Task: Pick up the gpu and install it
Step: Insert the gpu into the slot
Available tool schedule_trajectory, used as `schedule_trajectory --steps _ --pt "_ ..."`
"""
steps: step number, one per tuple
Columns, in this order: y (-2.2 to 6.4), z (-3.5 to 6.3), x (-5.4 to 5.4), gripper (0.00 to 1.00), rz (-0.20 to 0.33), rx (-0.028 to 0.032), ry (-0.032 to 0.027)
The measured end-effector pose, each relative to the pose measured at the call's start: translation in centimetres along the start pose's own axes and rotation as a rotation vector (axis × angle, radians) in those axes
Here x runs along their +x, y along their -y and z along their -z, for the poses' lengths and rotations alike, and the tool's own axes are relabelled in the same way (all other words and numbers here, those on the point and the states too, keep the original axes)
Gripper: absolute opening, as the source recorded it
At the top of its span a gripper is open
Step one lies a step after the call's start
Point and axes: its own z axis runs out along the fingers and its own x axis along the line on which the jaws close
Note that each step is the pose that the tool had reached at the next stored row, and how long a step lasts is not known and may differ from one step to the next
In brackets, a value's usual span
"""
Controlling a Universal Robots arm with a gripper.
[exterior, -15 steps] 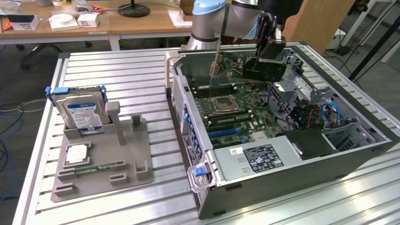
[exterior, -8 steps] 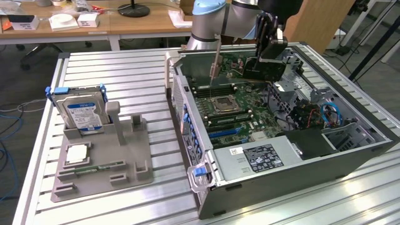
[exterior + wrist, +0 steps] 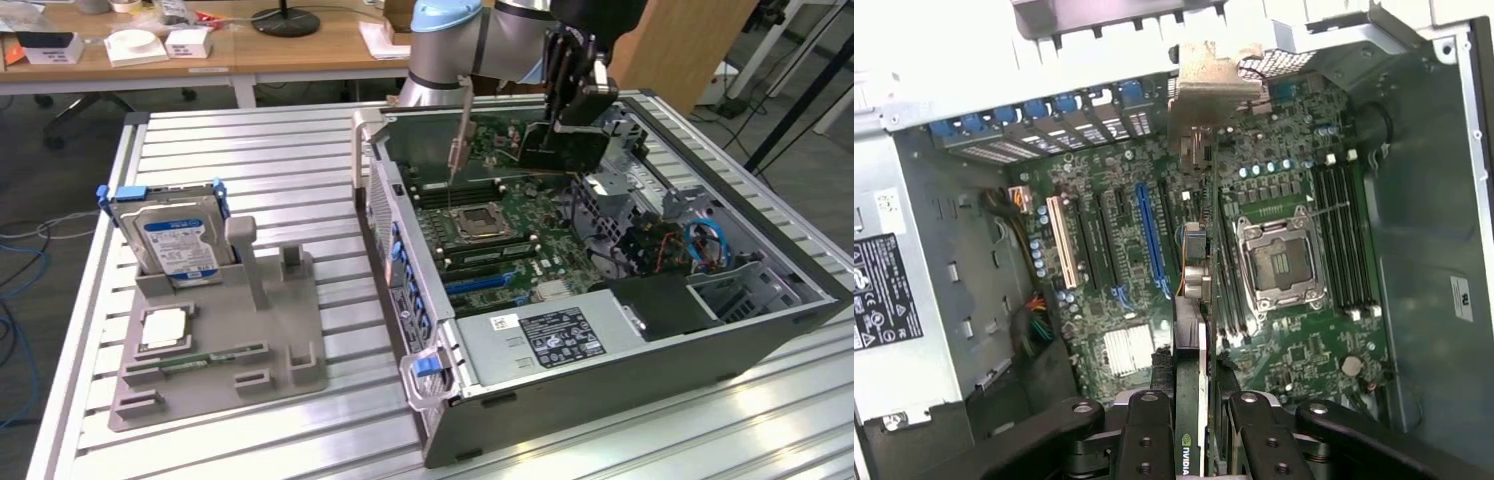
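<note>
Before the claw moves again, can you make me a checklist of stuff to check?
1. Claw shut on the graphics card: ok.
2. Card above the open computer case, over the green board: ok.
3. Long blue slot has nothing plugged in: ok.
4. Card lined up exactly with that slot: cannot tell.
5. Hard drive sits apart in the grey holder on the table: ok.
</note>
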Motion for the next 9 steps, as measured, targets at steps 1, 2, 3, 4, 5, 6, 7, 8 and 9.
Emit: schedule_trajectory --steps 1,2,3,4,5,6,7,8,9 --pt "0.0 0.0 0.0 0.26 0.007 0.0 0.0003" --pt "0.0 0.0 0.0 0.26 0.014 0.0 0.0004" --pt "0.0 0.0 0.0 0.26 0.022 -0.0001 0.0006" --pt "0.0 0.0 0.0 0.26 0.029 0.0 0.0007" --pt "0.0 0.0 0.0 0.26 0.036 -0.0001 0.0009" --pt "0.0 0.0 0.0 0.26 0.044 -0.0001 0.0011" --pt "0.0 0.0 0.0 0.26 0.051 -0.0001 0.0014" --pt "0.0 0.0 0.0 0.26 0.058 -0.0001 0.0015" --pt "0.0 0.0 0.0 0.26 0.065 -0.0001 0.0017"
